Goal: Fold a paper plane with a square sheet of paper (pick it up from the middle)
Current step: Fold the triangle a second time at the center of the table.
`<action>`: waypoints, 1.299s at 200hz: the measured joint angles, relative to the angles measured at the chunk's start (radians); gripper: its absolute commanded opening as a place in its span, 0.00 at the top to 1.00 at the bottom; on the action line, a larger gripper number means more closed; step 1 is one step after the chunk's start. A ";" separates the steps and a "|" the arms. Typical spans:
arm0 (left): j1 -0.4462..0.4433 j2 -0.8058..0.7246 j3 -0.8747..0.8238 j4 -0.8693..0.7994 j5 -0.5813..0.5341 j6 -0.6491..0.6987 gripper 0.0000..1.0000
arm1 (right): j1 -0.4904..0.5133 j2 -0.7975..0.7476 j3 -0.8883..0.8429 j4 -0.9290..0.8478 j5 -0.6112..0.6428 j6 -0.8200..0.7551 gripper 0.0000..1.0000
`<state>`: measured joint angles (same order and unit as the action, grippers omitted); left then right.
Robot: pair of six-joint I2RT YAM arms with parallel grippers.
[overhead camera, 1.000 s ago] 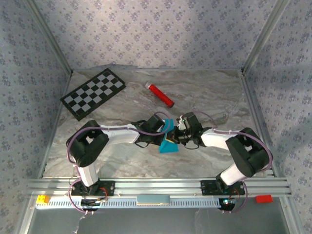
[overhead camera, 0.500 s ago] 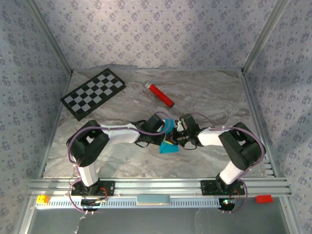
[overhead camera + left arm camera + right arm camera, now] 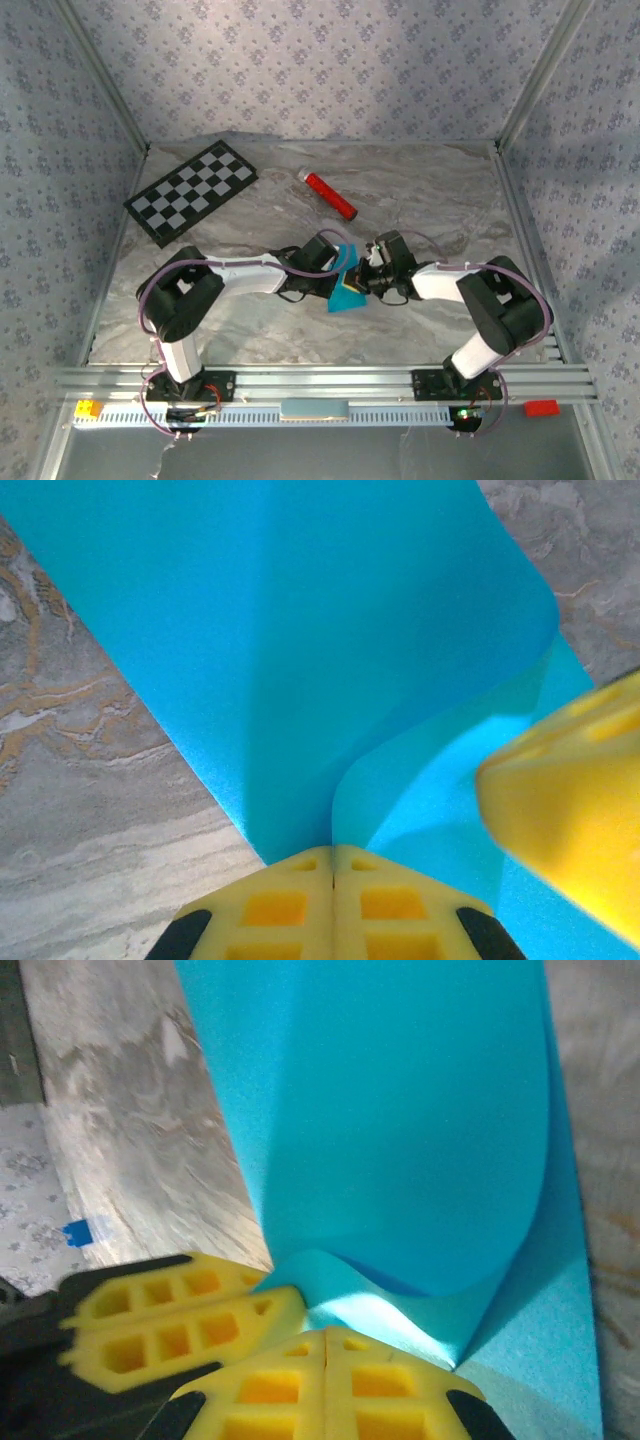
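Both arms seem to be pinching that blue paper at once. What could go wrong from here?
The left fingers and right fingers are both shut on the blue paper, very close together. Pulling apart might tear it, or they could bump each other. The paper also bulges in a loose curve rather than lying flat, so a crease might land crooked.

Your overhead view's evenly lit from above and sharp — just soft shadows on the table (image 3: 420, 190), brighter patch on the back wall (image 3: 330, 60). Wrist cams are bright, but the yellow fingers (image 3: 560, 810) go blurry up close.
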<state>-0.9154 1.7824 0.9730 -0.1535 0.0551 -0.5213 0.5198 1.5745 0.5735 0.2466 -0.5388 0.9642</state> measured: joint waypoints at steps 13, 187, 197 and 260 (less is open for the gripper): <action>0.000 0.000 0.000 0.000 0.000 0.000 1.00 | -0.019 0.000 0.011 -0.003 0.000 -0.004 1.00; 0.000 0.001 0.001 -0.001 0.000 0.000 1.00 | -0.087 0.064 0.074 -0.110 0.037 -0.048 1.00; 0.000 0.001 0.001 -0.002 0.000 0.000 1.00 | -0.093 0.080 0.074 -0.107 0.033 -0.048 1.00; 0.000 0.004 0.001 0.008 0.001 0.001 1.00 | -0.120 0.073 0.034 -0.040 0.016 -0.002 1.00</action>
<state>-0.9154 1.7863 0.9741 -0.1452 0.0559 -0.5205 0.3996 1.6478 0.6079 0.2070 -0.5232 0.9627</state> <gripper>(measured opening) 0.044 0.052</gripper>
